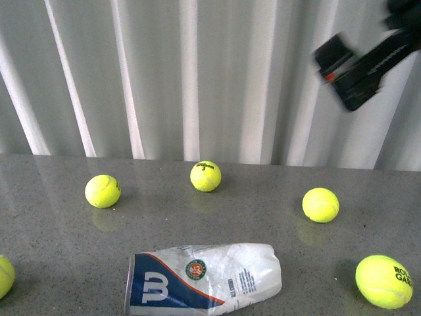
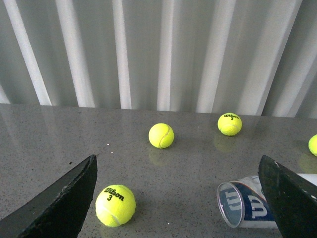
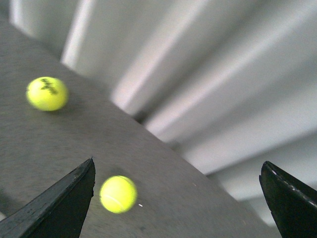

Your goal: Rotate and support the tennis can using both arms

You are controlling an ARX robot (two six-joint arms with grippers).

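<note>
The tennis can [image 1: 204, 276] lies on its side at the near middle of the grey table, Wilson label up and its left end towards the table's left. In the left wrist view the can [image 2: 247, 204] shows its round end with a silver rim, low and partly behind one finger [image 2: 290, 198]. My left gripper [image 2: 177, 163] is open above the table with nothing between its fingers. It is out of the front view. My right arm [image 1: 358, 69] hangs blurred, high at the back right. My right gripper [image 3: 178, 163] is open and empty, far from the can.
Several yellow tennis balls lie loose on the table: one left [image 1: 102, 191], one back middle [image 1: 205, 176], one right [image 1: 320, 204], one near right [image 1: 383, 281]. A ball [image 2: 115, 205] sits close to the left gripper's other finger. White pleated curtains [image 1: 197, 72] close off the back.
</note>
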